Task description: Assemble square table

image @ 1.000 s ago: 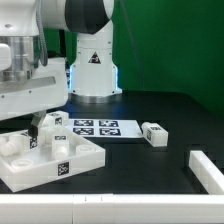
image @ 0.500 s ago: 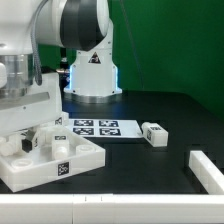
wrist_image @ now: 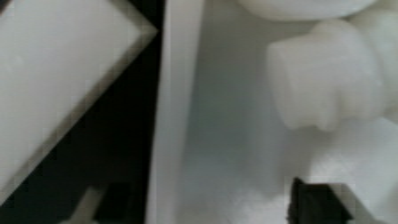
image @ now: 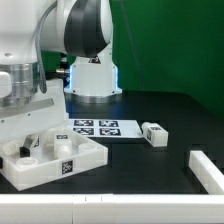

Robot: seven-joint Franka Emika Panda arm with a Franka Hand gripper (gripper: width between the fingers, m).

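1. Starting with the worktop [image: 170, 110]: it is dark, smooth and mostly bare, so a nudged part would likely slide. Any pinch should be square to the part before it tightens.
2. The arm [image: 28, 85] leans low at the exterior view's left, with its wrist over the panel.
3. The square panel [image: 88, 152] lies flat at the near left of the exterior view, rim up, with a tagged leg [image: 63, 146] resting on it. I judge the step in hand to be a grip on the panel's edge, to shift or steady it.
4. The long white bar [image: 207, 170] lies well apart at the exterior view's right, out of the way.
5. The marker board [image: 96, 127] sits just behind the panel and should be left alone.
6. A loose leg [image: 153, 134] lies near the marker board's right end.
7. The jaws stand partway apart astride the panel's raised rim. I cannot tell whether they press it. Centre the rim between them, seat them deep and stay clear of the leg alongside.
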